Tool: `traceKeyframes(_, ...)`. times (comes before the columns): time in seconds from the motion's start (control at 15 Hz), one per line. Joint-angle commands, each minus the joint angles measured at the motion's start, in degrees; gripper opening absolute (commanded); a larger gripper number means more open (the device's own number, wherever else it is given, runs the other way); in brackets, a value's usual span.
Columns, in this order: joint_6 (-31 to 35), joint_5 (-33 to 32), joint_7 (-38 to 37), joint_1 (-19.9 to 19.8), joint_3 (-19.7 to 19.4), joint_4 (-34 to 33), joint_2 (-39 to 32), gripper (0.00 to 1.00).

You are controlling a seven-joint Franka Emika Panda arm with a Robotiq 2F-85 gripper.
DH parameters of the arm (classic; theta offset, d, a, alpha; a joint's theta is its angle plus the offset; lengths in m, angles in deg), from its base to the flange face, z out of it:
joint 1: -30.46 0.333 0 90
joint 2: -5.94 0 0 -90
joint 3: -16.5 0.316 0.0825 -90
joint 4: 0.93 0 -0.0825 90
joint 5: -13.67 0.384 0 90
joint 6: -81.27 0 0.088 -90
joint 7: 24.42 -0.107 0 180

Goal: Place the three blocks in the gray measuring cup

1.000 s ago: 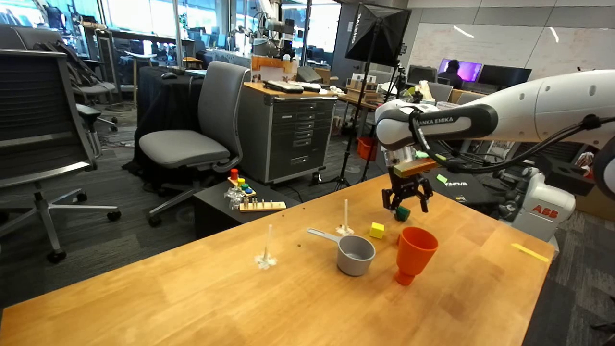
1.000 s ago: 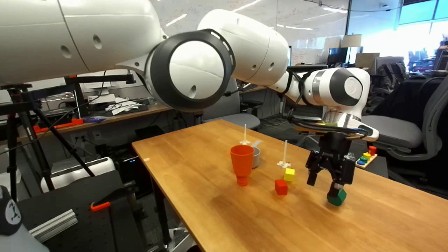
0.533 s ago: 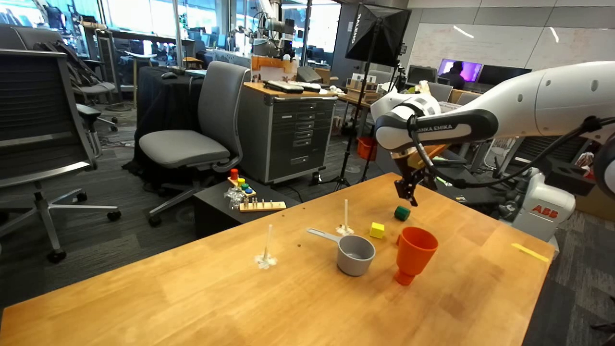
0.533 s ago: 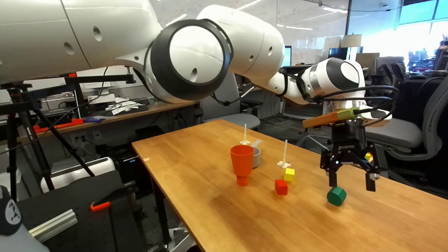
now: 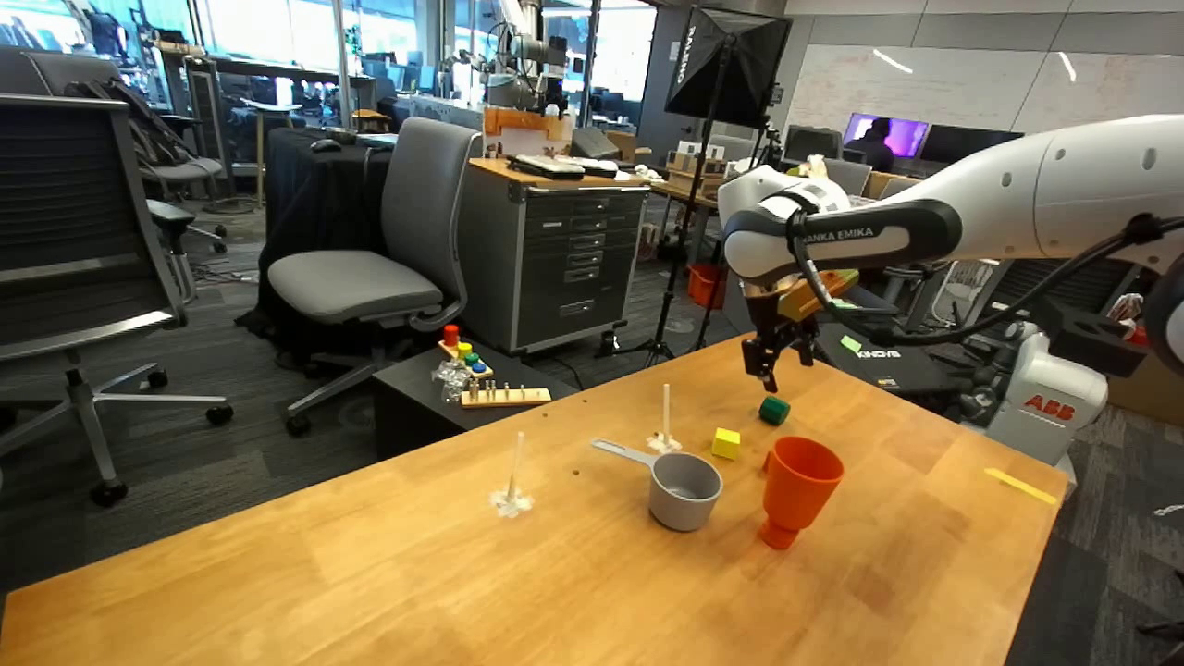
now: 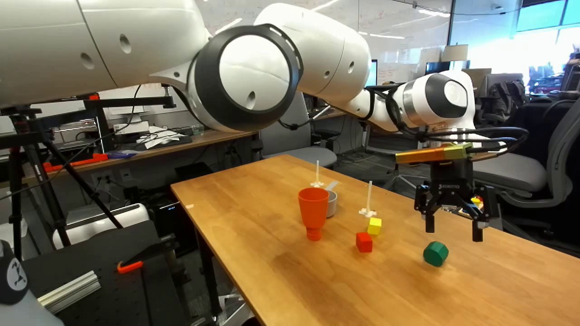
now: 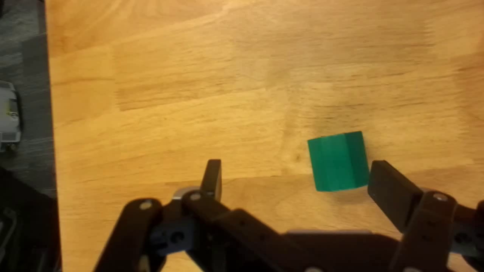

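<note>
The green block (image 5: 774, 411) lies on the table and also shows in an exterior view (image 6: 436, 254). My gripper (image 6: 453, 233) is open and empty, above the table near the green block. In the wrist view, the green block (image 7: 338, 161) appears close to the right finger of the gripper (image 7: 296, 166). The yellow block (image 6: 374, 226) and the red block (image 6: 364, 242) sit close together. The gray measuring cup (image 5: 683, 504) stands upright with its handle pointing away; the visible part of its inside is empty. The orange-red cup partly hides it in an exterior view (image 6: 332, 206).
A tall orange-red tapered cup (image 5: 801, 481) stands beside the gray cup and mostly hides the red block from that side. Two thin upright pegs (image 5: 666, 416) (image 5: 515, 472) are fixed to the wooden table (image 5: 370, 573). A yellow tape strip (image 5: 1020, 486) lies near one edge.
My gripper has risen from low beside the green block and turned about its upright axis. Over the last half second it has shifted slightly and levelled. The blocks and cups have not moved.
</note>
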State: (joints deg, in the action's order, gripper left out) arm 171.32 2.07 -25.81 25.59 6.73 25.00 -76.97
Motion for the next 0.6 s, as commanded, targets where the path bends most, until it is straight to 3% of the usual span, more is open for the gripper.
traceKeyframes(0.0, 1.9, 5.3, 2.0, -2.6, 4.5, 0.0, 0.4, 1.00)
traceKeyframes(0.53, 1.1, 7.1, 2.9, -5.6, 4.8, -0.5, -2.0, 1.00)
